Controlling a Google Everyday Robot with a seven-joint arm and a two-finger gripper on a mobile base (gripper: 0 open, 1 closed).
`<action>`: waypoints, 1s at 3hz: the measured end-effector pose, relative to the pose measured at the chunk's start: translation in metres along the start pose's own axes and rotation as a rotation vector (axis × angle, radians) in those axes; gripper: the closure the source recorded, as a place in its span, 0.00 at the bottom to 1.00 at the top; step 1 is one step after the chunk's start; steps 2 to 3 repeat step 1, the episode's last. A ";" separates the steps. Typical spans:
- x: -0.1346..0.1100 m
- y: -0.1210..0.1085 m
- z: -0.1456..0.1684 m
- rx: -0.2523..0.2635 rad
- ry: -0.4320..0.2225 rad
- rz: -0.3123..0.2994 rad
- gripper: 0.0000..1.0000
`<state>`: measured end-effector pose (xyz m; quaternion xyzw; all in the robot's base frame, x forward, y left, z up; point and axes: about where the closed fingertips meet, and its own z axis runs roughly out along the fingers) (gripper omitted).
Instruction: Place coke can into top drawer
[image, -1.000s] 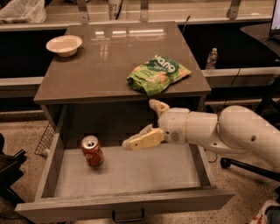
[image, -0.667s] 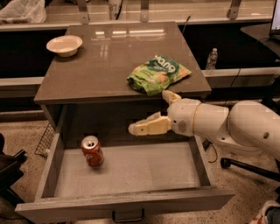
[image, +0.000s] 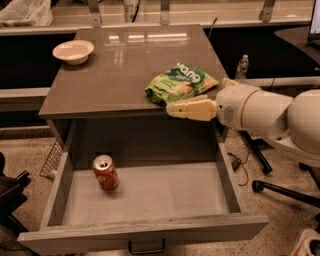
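Note:
The coke can (image: 105, 172), red with a silver top, stands upright inside the open top drawer (image: 150, 234), at its back left. The drawer is pulled far out of the grey cabinet, and its dark handle (image: 146, 247) shows at the bottom edge. My gripper (image: 202, 100) is open and empty. It hovers at the right, level with the cabinet top's front edge, above the drawer's right side and well apart from the can. One cream finger (image: 190, 109) points left.
A green chip bag (image: 181, 82) lies on the cabinet top just behind the gripper. A white bowl (image: 73, 51) sits at the top's far left. A water bottle (image: 242, 67) stands behind on the right. Chair legs (image: 280, 187) are on the floor at right, a wire basket (image: 52, 161) at left.
My gripper has risen out of the drawer and drawn back to the right, up to the cabinet top's edge. The can has stayed in place in the drawer.

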<state>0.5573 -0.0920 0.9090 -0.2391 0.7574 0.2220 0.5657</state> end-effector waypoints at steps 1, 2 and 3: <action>-0.016 -0.015 -0.027 0.107 0.003 0.001 0.00; -0.016 -0.015 -0.027 0.107 0.003 0.001 0.00; -0.016 -0.015 -0.027 0.107 0.003 0.001 0.00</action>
